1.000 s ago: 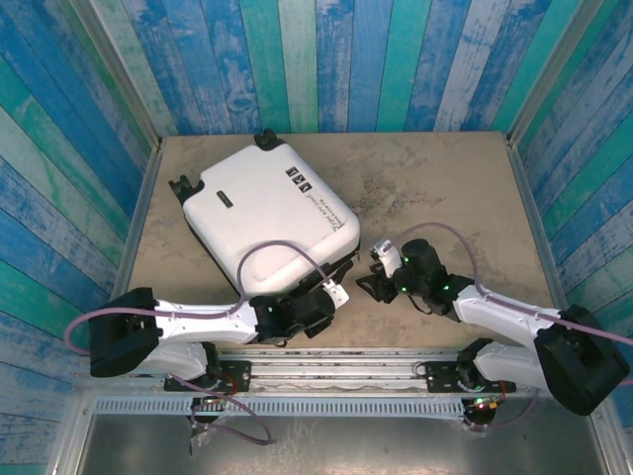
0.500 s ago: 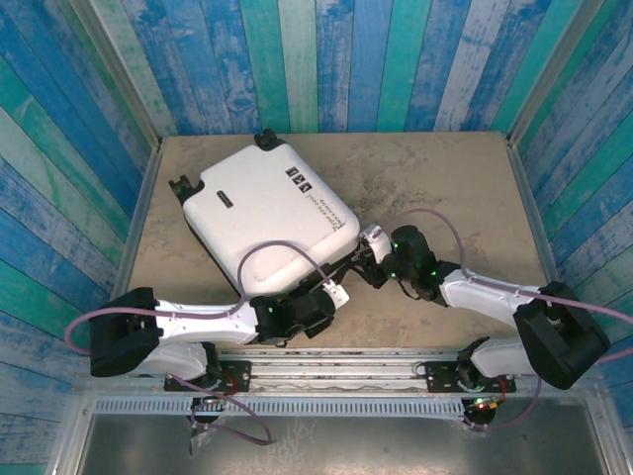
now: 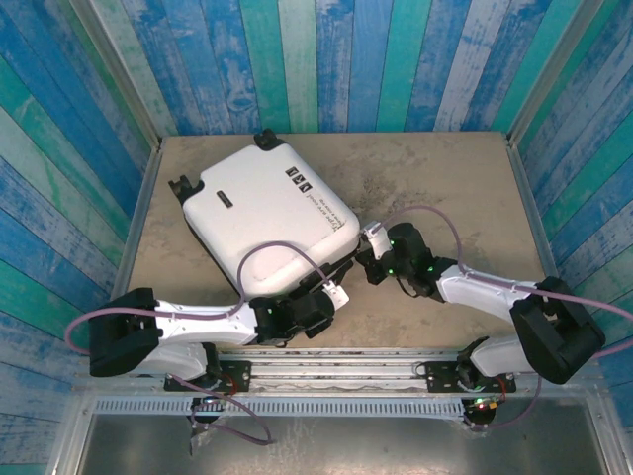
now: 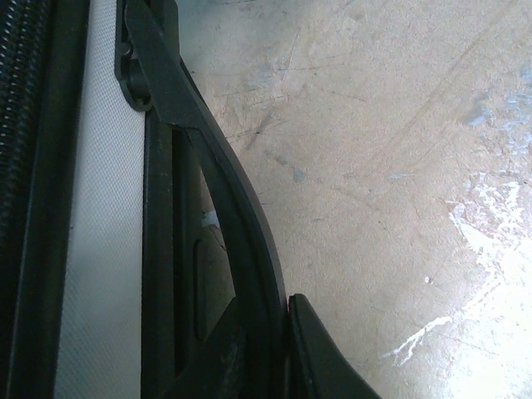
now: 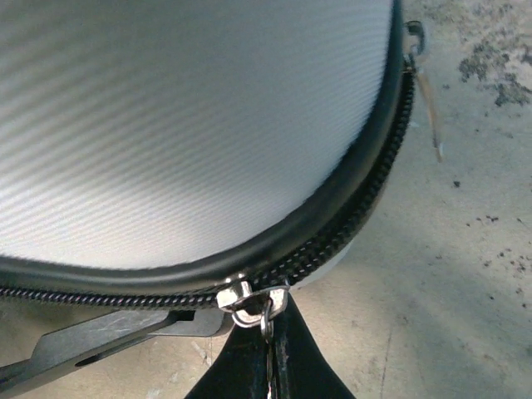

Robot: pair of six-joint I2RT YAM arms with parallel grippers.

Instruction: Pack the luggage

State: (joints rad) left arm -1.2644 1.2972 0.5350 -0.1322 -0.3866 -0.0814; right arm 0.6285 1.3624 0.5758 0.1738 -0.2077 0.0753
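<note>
The luggage [image 4: 104, 274] fills the left side, its white textured shell running between a black zipper [image 4: 21, 166] at the far edge and a black handle [image 4: 233, 187] that arches off the shell. The left gripper [image 4: 278, 341] pinches this handle low in view, one finger on each side. Scuffed tan table [image 4: 399, 166] lies to the right

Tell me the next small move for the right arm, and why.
Probably draw the zipper pull steadily along the track. The right gripper is shut on that pull at a corner of the luggage, and the left gripper clamps the handle, bracing the case.
</note>
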